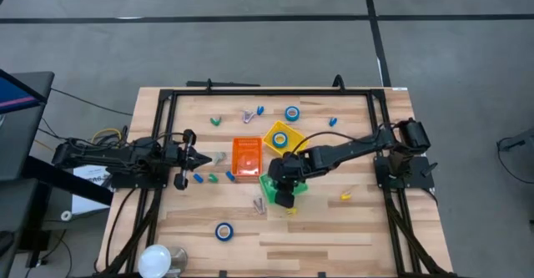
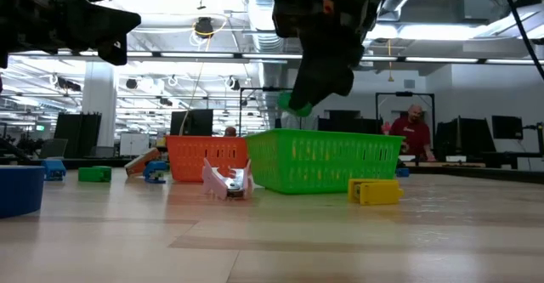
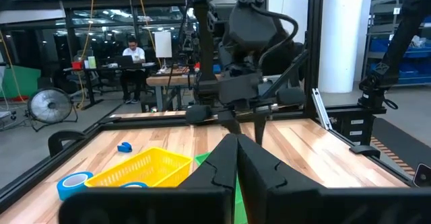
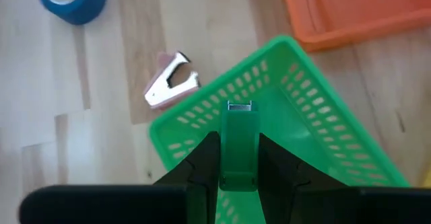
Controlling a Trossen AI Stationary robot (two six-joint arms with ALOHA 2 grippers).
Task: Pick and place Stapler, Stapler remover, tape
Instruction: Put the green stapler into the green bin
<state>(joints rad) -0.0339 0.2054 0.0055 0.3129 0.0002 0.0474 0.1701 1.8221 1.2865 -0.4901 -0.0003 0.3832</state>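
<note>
My right gripper [image 4: 239, 143] is shut on a small green stapler [image 4: 239, 126] and hangs over the green bin [image 4: 316, 123]; the low view shows the stapler [image 2: 297, 104] above the bin's rim [image 2: 327, 134]. A pink stapler remover [image 4: 172, 81] lies on the table beside the bin's wall. Tape rolls lie at the near side [image 1: 224, 231] and far side [image 1: 292, 113], with another in the yellow bin [image 1: 281, 138]. My left gripper [image 1: 188, 155] waits shut at the table's left, holding nothing. My right gripper pinches the green stapler's two long sides [image 4: 237, 163] between its two fingers. The fingers slant steeply down and lie along the stapler. Its metal front end [image 4: 239, 106] sticks out past the fingertips. The stapler hangs clear above the green bin's floor.
An orange bin [image 1: 246, 157] stands left of the green bin, the yellow bin behind it. A yellow stapler [image 1: 345, 196] lies right of the green bin. Small blue and green staplers [image 1: 213, 178] are scattered across the left and far parts of the table.
</note>
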